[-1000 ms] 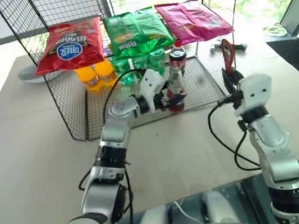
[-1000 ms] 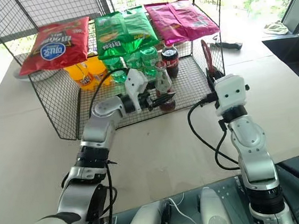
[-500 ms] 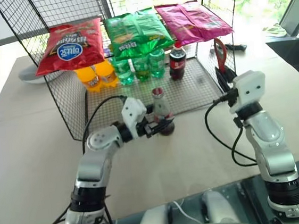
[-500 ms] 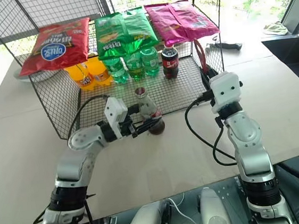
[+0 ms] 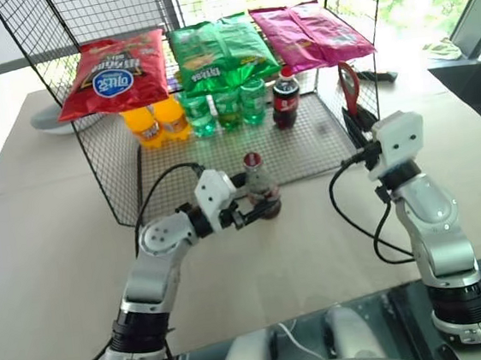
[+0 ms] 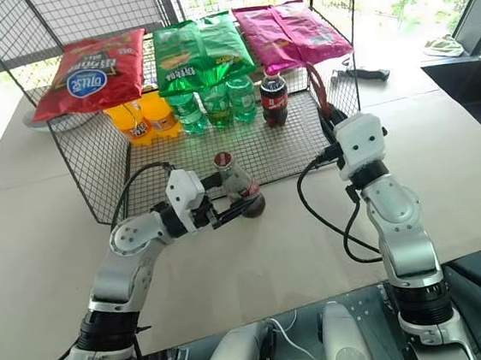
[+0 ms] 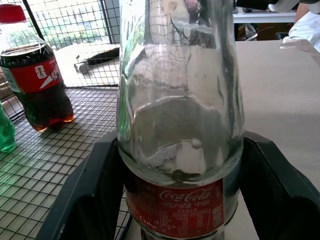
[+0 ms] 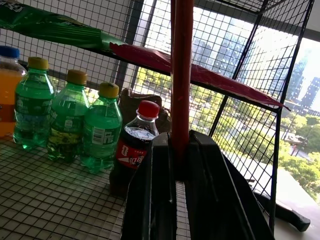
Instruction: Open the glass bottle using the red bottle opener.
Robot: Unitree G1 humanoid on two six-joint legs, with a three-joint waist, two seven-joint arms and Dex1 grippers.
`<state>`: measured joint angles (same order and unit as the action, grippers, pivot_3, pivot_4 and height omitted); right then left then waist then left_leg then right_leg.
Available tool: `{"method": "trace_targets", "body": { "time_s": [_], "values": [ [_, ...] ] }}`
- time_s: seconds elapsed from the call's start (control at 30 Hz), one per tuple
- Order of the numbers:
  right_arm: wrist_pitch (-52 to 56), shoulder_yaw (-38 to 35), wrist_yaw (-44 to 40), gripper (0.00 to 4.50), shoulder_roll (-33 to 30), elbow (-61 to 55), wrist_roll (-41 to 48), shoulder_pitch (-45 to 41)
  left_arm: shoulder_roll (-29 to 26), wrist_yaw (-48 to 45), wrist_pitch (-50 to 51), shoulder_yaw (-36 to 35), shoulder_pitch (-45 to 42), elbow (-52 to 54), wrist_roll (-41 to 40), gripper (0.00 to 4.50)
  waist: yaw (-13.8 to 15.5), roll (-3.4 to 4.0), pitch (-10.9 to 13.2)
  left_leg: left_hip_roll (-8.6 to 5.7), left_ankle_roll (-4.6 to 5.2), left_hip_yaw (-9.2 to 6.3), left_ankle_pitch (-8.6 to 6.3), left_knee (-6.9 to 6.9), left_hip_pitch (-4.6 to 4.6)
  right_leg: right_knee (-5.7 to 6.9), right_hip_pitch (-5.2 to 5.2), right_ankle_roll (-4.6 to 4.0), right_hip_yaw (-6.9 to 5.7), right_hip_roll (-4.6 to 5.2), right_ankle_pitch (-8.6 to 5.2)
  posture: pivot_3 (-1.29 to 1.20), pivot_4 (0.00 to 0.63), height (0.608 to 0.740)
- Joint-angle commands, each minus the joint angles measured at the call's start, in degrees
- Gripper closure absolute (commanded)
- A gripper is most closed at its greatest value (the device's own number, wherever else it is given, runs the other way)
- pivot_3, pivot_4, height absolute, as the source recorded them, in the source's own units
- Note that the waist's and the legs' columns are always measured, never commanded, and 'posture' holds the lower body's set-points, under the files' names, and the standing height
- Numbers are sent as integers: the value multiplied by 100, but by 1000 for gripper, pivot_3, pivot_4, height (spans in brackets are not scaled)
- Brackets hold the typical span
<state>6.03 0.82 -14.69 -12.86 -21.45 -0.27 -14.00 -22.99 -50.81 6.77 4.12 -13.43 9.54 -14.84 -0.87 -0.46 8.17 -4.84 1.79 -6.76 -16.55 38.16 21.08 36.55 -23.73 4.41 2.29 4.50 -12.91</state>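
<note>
The glass bottle (image 5: 259, 188) stands about upright at the front edge of the wire rack, red cap on top, red label low on its body (image 7: 175, 202). My left gripper (image 5: 259, 210) is around its lower part, one black finger (image 7: 82, 200) on each side. To the right, my right gripper (image 5: 356, 125) is shut on the red bottle opener (image 5: 348, 84), which sticks up out of the black fingers (image 8: 152, 200) beside the rack's right wall. The opener is apart from the bottle, higher and to its right.
The wire rack (image 5: 111, 172) holds red, green and pink chip bags (image 5: 113, 73) on its top shelf. On its floor stand orange bottles, green bottles (image 5: 226, 108) and a dark cola bottle (image 5: 284, 98) with a red screw cap. A dark tool (image 5: 377, 74) lies on the table to the right of the rack.
My left arm has drawn the glass bottle back out of the rack to its front edge and lower, most of it early on. The right gripper with the opener has hardly moved.
</note>
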Motion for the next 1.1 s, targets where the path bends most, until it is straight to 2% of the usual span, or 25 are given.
{"method": "trace_targets", "body": {
  "time_s": [0.03,0.07,0.13,0.33,0.67,1.1],
  "values": [
    [-129,-49,-14,4500,-56,-161,34,-62,-11,47,-96,66,42,135,-36,1376,3,0,0,0,0,0,0,0,0,0,0,0,0,0,0,0,150,740],
    [-131,-47,-7,4500,-58,-159,31,-62,1,58,-100,65,34,115,-59,780,2,0,0,0,0,0,0,0,0,0,0,0,0,0,0,0,150,740],
    [-131,-40,3,4500,-58,-160,28,-60,8,84,-133,70,8,69,-60,118,3,0,0,0,0,0,0,-1,0,0,0,0,0,0,0,0,150,740],
    [-142,13,1,4500,-55,-171,-10,-12,81,214,-337,62,-100,-159,12,118,7,0,0,0,0,0,0,-1,0,-1,0,0,0,0,0,0,150,740],
    [-168,44,-9,4500,-54,-120,-29,-12,237,213,-343,-185,-141,183,-608,118,8,0,0,0,0,-1,0,-2,1,-2,0,0,-1,1,0,0,150,740],
    [-205,66,-34,4500,-67,-68,-46,-50,386,170,-303,-90,-245,316,-850,118,10,0,0,0,0,-1,0,-2,1,-3,0,0,-1,0,0,0,150,740]
  ]
}}
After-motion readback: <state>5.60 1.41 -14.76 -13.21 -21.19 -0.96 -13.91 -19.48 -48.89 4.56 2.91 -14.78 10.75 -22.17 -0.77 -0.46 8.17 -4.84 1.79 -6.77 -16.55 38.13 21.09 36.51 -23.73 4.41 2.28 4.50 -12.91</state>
